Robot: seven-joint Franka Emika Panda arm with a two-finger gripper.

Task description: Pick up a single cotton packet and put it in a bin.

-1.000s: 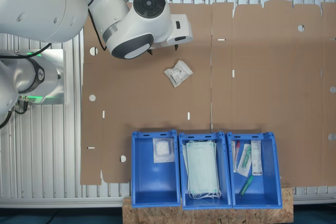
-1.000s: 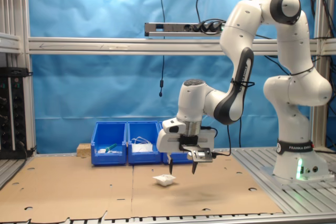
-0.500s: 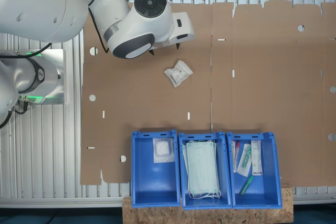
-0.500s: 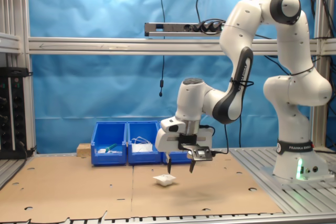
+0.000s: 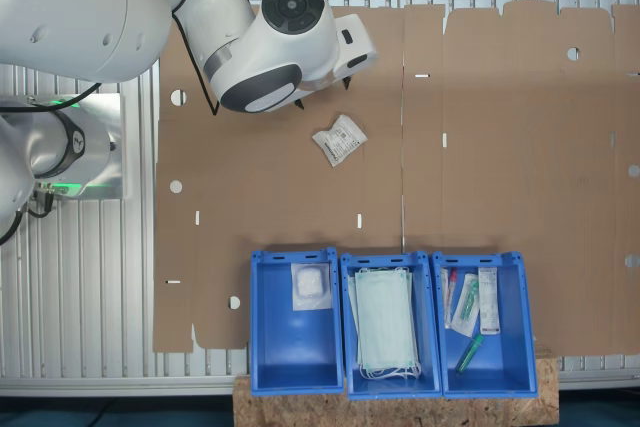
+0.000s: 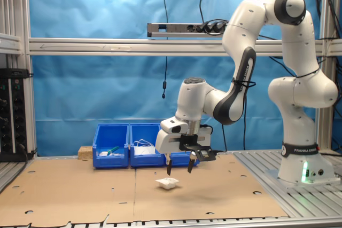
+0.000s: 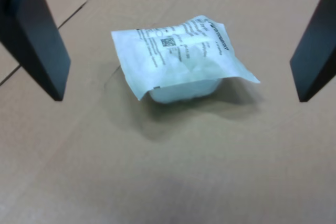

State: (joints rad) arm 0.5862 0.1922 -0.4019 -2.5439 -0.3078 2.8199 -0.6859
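In the first exterior view, the cotton packet [image 5: 340,140] lies flat on the cardboard sheet [image 5: 500,147], well apart from the bin [image 5: 297,324], which holds one small white packet [image 5: 310,286]; beside it stand the bin of face masks [image 5: 389,325] and the bin of syringes [image 5: 480,322]. In the second exterior view, my gripper [image 6: 178,166] hangs just above the packet, fingers spread wide and holding nothing. In the wrist view, the packet sits between my dark fingers [image 7: 37,40], touching neither.
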